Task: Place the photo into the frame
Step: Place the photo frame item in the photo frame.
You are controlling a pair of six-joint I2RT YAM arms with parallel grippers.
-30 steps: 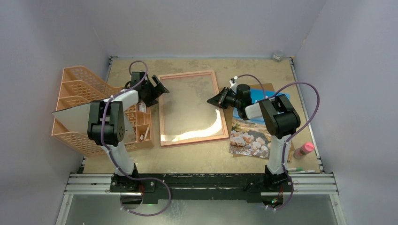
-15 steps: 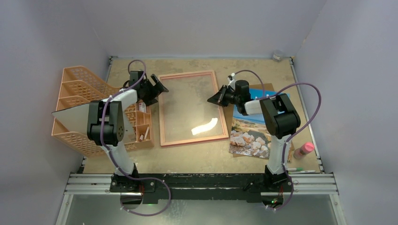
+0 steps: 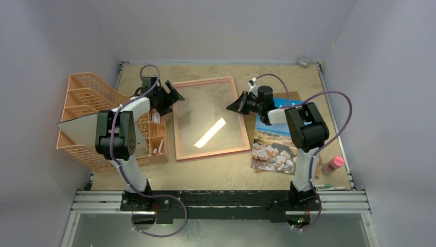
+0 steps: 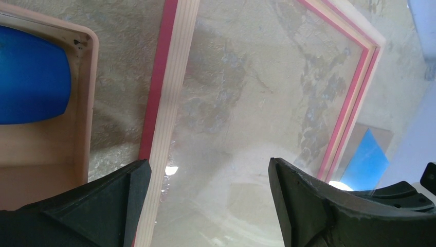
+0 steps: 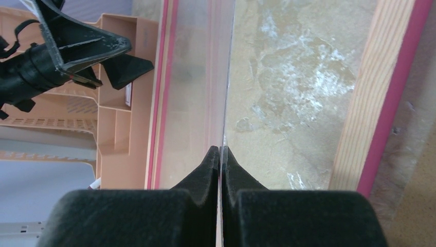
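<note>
Since a second ago the bright glare on the thin, transparent clear pane has shrunk from a long curved streak near its lower right corner to a short straight bar at its middle. The right gripper has edged slightly toward the far side (a sign, I judge, that the pane is tipping). Its two black fingers are pressed fully together on the pane's right edge, which the wrist view shows edge-on, running away from the tips.

The pane is tilted up out of the thin rectangular frame, which lies flat on the sandy-brown table with its pale wood back up and pink-red showing at the edges. Across it, the left gripper hangs with jaws spread wide, holding nothing. It is over the frame's left rail, beside the orange mesh organiser.

The step in hand looks like handling the pane. It is best tilted slowly so that the far edge pivots against the left rail and does not skid, with the pinch kept shallow and the idle gripper ready to steady it.

The photo, a large paper print of blue sky over a rocky coast, lies face up just right of the frame. It overlaps the brown cardboard backing board and is partly under the right arm, close behind that gripper and untouched.
</note>
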